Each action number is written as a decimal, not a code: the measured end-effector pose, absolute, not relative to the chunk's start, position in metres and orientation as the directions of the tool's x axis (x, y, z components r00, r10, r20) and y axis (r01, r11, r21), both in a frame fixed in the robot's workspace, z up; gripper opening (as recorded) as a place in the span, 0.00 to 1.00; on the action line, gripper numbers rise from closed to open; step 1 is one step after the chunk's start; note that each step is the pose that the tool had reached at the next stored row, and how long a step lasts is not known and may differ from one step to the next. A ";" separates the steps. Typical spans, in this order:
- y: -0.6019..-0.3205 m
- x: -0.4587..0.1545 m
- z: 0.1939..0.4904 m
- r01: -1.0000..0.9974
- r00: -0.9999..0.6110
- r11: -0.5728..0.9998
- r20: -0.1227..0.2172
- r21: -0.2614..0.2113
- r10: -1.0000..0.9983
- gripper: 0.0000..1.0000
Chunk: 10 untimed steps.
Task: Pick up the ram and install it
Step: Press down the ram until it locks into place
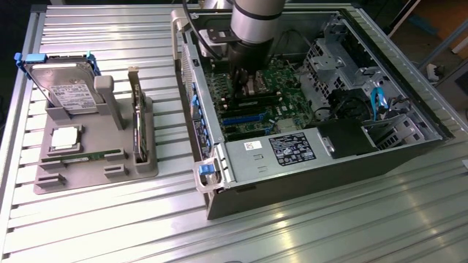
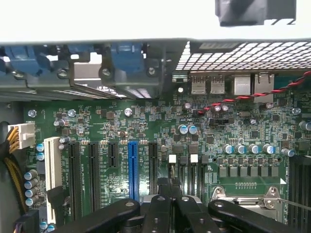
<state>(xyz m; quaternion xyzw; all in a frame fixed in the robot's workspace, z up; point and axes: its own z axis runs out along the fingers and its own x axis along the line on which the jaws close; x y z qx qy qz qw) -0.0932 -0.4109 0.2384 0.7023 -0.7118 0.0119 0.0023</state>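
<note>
Gripper (image 2: 170, 206) inside open computer case (image 1: 409, 145), low over motherboard (image 2: 146, 126); fingers pressed together, nothing visible between them. Fingertips hover just above board near blue slot (image 2: 132, 167), contact unclear. Ram (image 1: 87, 157) stands on its long edge in grey holder tray (image 1: 44, 186) outside case, on exterior view's left, well apart from gripper. Hard drive (image 1: 69, 90) stands upright at tray's far end; larger card (image 1: 137, 126) on edge beside it.

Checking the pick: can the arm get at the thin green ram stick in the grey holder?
Likely yes: the thin green ram stick stands uncovered, open from above. But the shut gripper sits inside the black computer case, so it must lift out first.
</note>
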 end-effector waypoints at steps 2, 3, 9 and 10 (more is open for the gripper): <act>-0.410 -0.094 0.238 -1.000 -0.014 0.013 0.020 -0.014 -1.000 0.11; -0.410 -0.094 0.238 -1.000 -0.014 0.013 0.020 -0.014 -1.000 0.11; -0.410 -0.094 0.235 -1.000 -0.014 0.013 0.020 -0.014 -1.000 0.11; -0.410 -0.094 0.235 -1.000 -0.014 0.013 0.020 -0.014 -1.000 0.11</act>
